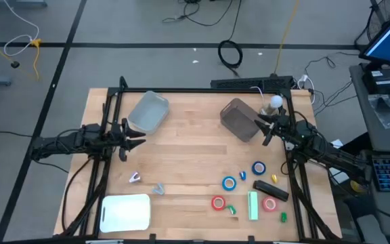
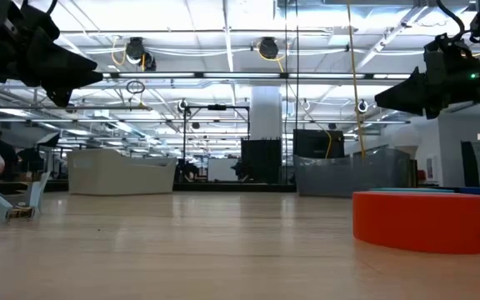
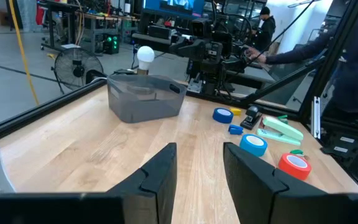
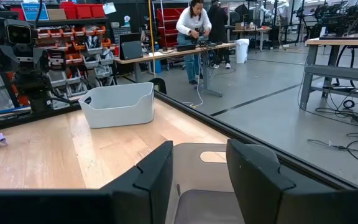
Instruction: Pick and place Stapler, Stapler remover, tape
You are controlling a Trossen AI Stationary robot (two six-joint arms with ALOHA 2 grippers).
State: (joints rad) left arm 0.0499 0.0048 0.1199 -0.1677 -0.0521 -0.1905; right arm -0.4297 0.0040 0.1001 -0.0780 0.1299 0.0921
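Note:
A mint-green stapler [image 1: 252, 205] lies near the front right, beside a dark oblong item [image 1: 271, 190]. Around them lie two blue tape rolls [image 1: 258, 167] [image 1: 229, 183] and two red ones [image 1: 218, 202] [image 1: 269, 205], flat on the wood. A small lilac piece [image 1: 135, 177], seemingly the stapler remover, lies front left. My left gripper [image 1: 141, 139] [image 3: 199, 149] hovers open at the left, near a pale bin [image 1: 147, 112]. My right gripper [image 1: 264, 129] [image 4: 199, 146] hovers open at the right edge of a grey bin [image 1: 239, 120]. Neither has anything between its fingers.
A white board [image 1: 126, 212] lies at the front left corner, with a small grey piece [image 1: 158, 188] near it. Small green bits [image 1: 231, 209] [image 1: 283, 217] and a blue bit [image 1: 242, 175] lie among the tape rolls. A black frame [image 1: 202, 90] borders the table. People stand beyond it.

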